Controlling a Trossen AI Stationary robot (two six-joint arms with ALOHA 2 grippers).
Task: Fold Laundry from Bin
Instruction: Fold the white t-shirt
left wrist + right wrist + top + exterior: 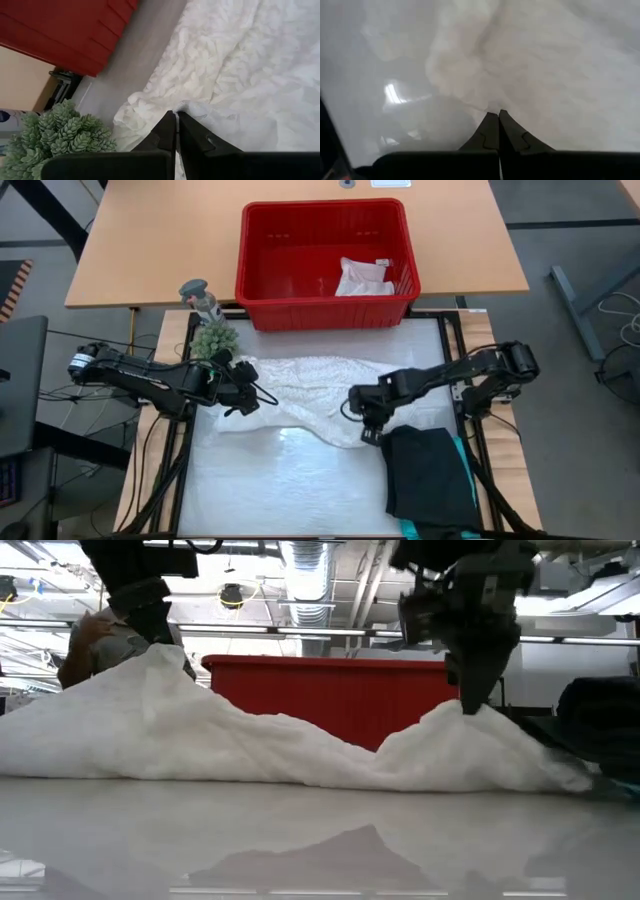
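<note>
White lacy top (pixel 310 385) (spread flat), pinched between both end effectors

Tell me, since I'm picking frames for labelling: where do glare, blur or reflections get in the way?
Low view: the glossy table mirrors the white lacy top, and ceiling lights glare behind. Right wrist view: soft and hazy, with a bright glare spot on the table. Left wrist view: crisp lace. High view: sheen across the table.

Lacy white cloth top (pixel 310 390), glossy white table (pixel 290 490), smooth red plastic bin (pixel 325 305).
</note>
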